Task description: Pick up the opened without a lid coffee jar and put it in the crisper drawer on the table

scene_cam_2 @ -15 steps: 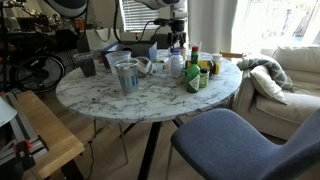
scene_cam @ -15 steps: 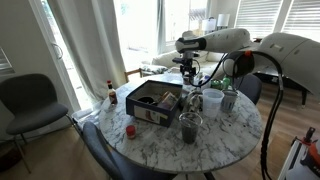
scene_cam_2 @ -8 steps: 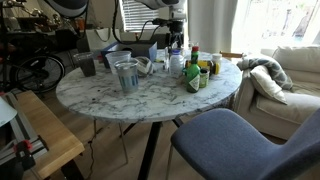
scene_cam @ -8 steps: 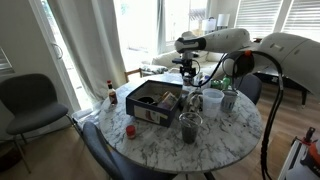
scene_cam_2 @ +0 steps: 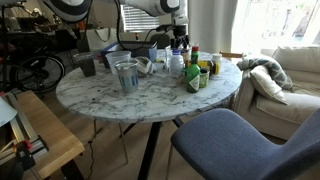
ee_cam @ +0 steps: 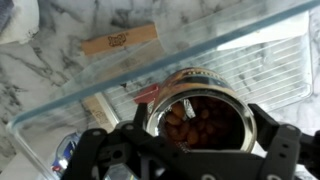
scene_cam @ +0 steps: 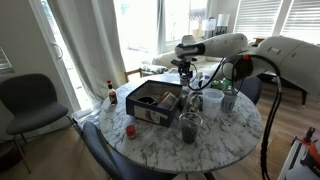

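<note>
In the wrist view my gripper (ee_cam: 200, 122) is shut on the open coffee jar (ee_cam: 197, 112). The jar has no lid and its brown contents show from above. A finger stands on each side of its rim. The jar hangs just inside the clear wall of the crisper drawer (ee_cam: 150, 84); a wire grid (ee_cam: 275, 70) shows below it. In both exterior views the gripper (scene_cam: 187, 68) (scene_cam_2: 179, 32) hangs over the far part of the round marble table (scene_cam: 160, 140) (scene_cam_2: 150, 100). The jar itself is too small to make out there.
A printed wooden block (ee_cam: 120, 42) lies on the marble outside the drawer. A dark box (scene_cam: 150, 102), a glass (scene_cam: 189, 126), a white cup (scene_cam: 212, 99), a see-through cup (scene_cam_2: 126, 75) and bottles (scene_cam_2: 195, 70) crowd the table. Chairs (scene_cam: 30, 100) (scene_cam_2: 240, 140) stand around it.
The arm has shifted slightly over the far part of the table, with the gripper still shut on the jar. Nothing on the table has moved.
</note>
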### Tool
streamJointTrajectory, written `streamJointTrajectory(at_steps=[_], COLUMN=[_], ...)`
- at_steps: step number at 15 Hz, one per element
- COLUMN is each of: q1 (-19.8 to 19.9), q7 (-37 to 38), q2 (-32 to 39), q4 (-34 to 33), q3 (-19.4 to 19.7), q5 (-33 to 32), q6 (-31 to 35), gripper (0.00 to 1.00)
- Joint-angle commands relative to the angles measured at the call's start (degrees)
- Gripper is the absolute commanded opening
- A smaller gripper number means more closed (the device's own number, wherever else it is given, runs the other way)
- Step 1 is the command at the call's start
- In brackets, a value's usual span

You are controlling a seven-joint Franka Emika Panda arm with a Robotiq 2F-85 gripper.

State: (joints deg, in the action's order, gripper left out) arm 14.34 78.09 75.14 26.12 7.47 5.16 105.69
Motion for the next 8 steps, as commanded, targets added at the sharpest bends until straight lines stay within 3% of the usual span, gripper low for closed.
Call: streamJointTrajectory(at_steps=[1,6,7,8], q1=[0.08,0.05,0.06,0.09], q7=[2.48,3.18,3.13,2.69], q2=[1.65,1.87,1.83,1.77], q4=[-1.08,-0.85,-0.87,-0.98], q3=[-0.02,0.12,0.06,-0.04], q5=[-0.97,-1.38,-1.39,-1.41], q6=[1.42,-0.97,-1.45,-1.76], gripper=[0.71,0.71,0.92,0.99])
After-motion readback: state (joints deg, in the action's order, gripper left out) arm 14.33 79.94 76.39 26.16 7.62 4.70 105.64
